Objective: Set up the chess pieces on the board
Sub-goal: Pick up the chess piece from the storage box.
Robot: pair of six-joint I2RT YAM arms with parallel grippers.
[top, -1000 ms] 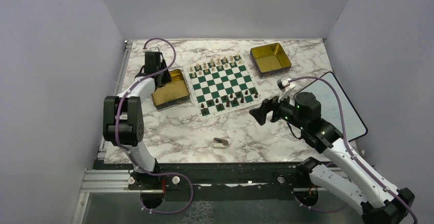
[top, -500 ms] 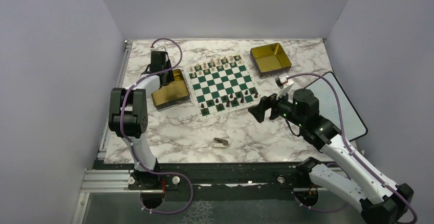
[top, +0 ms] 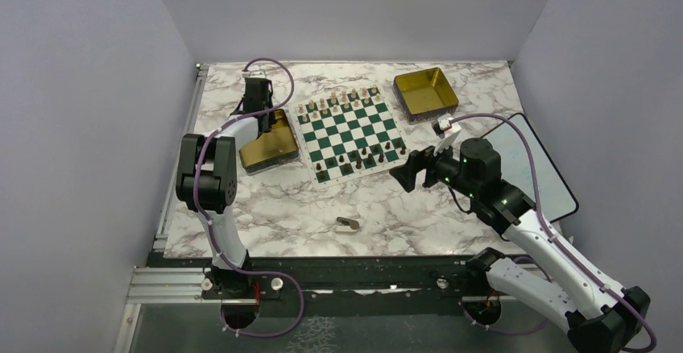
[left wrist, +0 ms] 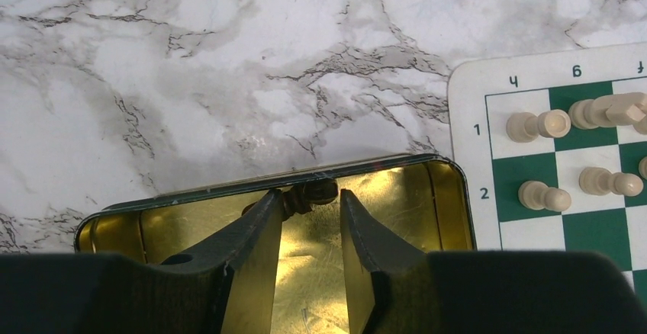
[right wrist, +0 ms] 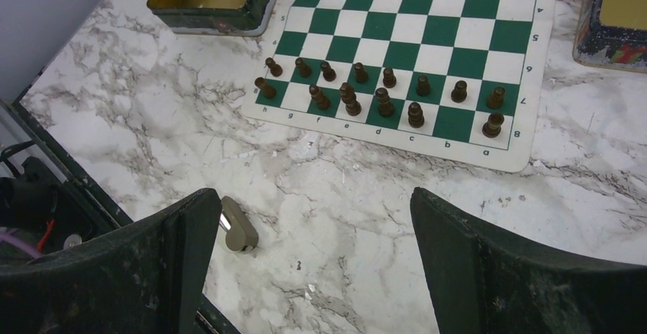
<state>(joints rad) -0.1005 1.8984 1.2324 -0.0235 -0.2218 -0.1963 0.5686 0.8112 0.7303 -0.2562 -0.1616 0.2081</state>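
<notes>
marbled white counter (top: 274, 200) fills the middle of the top view, boxed in by plain grey walls (top: 80, 127). nearest the lower edge, a small tan block (top: 348, 224) lies alone on the marble; in the right wrist view it sits just beside the finger at lower left of the frame. right of centre, the right end effector (top: 405, 174) hangs over bare counter, just short of the near right corner of the board (top: 350, 131). its fingers are spread wide with nothing between them. a dark-rimmed flat panel (top: 556, 177) lies at the right edge, partly under that arm.

beyond, the board lies flat at centre, slightly turned. dark chess pieces (top: 360, 158) stand upright along its two nearest rows: the second row looks full, the outer row has gaps. just beside the board's left edge sits an open gold tin (top: 278, 147), and the left end effector (top: 260, 121) reaches down into it. the left wrist view shows its fingers partly apart, with one dark piece (left wrist: 317, 191) lying between the tips along the tin's far wall. it touches the finger on the left of that frame, but whether both fingers press on it i cannot tell.

pale pieces (top: 342, 99) line the board's two far rows. a second gold tin (top: 425, 93) sits at upper right, near the board's far corner.
</notes>
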